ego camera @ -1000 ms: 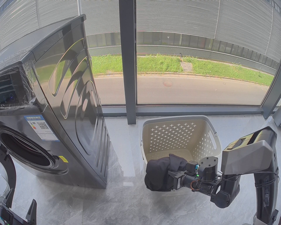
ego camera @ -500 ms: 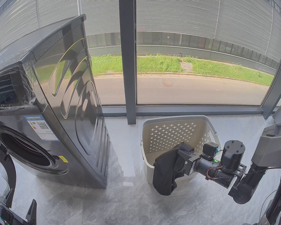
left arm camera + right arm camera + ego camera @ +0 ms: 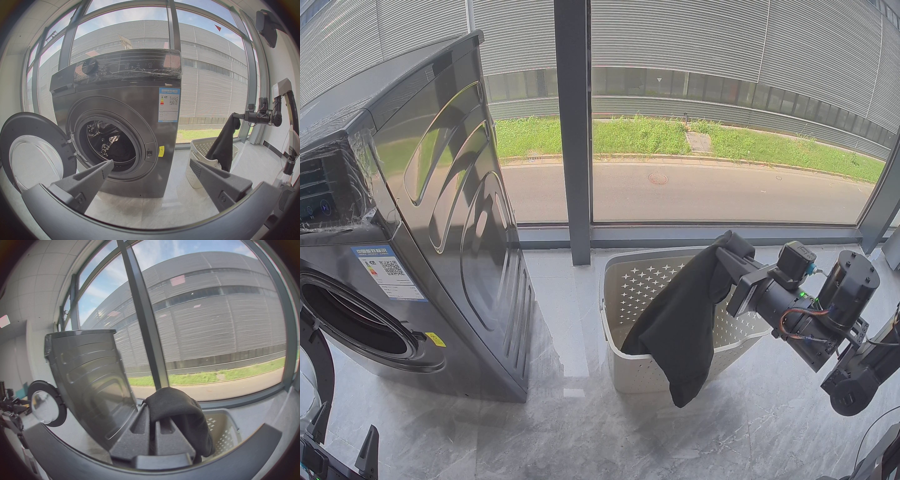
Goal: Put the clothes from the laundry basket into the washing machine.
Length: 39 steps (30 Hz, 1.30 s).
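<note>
My right gripper (image 3: 730,250) is shut on a black garment (image 3: 681,325), held above the white laundry basket (image 3: 637,369). The cloth hangs from the fingers and drapes over the basket's front rim. In the right wrist view the garment (image 3: 178,408) bunches over the shut fingers (image 3: 142,430). The dark grey washing machine (image 3: 412,206) stands at the left, its round drum opening (image 3: 107,147) dark, with some cloth inside, and its door (image 3: 31,153) swung wide. My left gripper (image 3: 150,175) is open, low in front of the machine, with nothing between its fingers; the garment (image 3: 223,145) and basket (image 3: 200,156) appear far off there.
A grey window pillar (image 3: 573,131) rises behind the basket, with glass panes on both sides. Grey marble floor (image 3: 569,431) lies bare between the machine and the basket. The machine's open door (image 3: 47,404) sticks out on its left side.
My right gripper has risen and moved back and to the right with the black garment. The cloth, bunched at the basket's front before, now hangs long from the fingers. The left arm is still.
</note>
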Tool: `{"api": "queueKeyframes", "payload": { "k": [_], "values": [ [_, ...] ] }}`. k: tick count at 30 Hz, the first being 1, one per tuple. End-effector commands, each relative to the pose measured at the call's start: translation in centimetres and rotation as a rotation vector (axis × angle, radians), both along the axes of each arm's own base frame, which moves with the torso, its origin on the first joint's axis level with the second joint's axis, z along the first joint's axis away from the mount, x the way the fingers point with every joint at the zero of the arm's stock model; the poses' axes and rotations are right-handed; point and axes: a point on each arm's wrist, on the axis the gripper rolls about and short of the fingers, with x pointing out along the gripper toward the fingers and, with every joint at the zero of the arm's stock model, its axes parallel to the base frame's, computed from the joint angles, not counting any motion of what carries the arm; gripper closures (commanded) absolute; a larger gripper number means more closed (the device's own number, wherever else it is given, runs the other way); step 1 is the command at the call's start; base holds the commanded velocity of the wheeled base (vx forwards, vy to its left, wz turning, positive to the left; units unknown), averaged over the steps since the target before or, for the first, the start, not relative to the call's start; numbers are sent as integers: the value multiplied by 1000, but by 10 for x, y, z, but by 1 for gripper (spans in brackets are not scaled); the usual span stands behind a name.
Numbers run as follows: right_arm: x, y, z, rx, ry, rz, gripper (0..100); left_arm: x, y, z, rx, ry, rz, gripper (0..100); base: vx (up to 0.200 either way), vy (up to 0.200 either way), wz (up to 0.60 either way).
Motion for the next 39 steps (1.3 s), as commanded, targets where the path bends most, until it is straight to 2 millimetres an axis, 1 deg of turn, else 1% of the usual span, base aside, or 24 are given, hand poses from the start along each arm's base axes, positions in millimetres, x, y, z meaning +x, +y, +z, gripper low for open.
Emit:
{"api": "queueKeyframes", "payload": {
  "k": [1, 4, 7, 10, 13, 14, 32, 36, 39],
  "values": [
    [-10, -5, 28, 28, -62, -70, 100, 0, 0, -5, -1, 1, 1, 0, 0, 0, 0],
    [-12, -8, 33, 27, -61, -87, 100, 0, 0, -5, -1, 1, 1, 0, 0, 0, 0],
    [-13, -11, 41, 39, -59, -155, 100, 0, 0, -5, 4, 1, -1, 0, 0, 0, 0],
    [-14, -11, 49, 59, -66, -211, 100, 0, 0, -5, 5, 1, -1, 0, 0, 0, 0],
    [-16, -12, 53, 69, -77, -222, 100, 0, 0, -5, 7, 2, -1, 0, 0, 0, 0],
    [-17, -12, 54, 70, -78, -222, 100, 0, 0, -5, 8, 2, -2, 0, 0, 0, 0],
    [-19, -13, 53, 71, -81, -208, 100, 0, 0, -5, -1, 4, -8, 0, -200, 0, 0],
    [-23, -14, 53, 73, -84, -199, 100, 0, 0, -5, -1, 4, -8, 0, 0, 0, 0],
    [-25, -10, 51, 66, -77, -170, 100, 0, 0, -5, -1, 2, -10, 0, 0, 67, 0]
  ]
}}
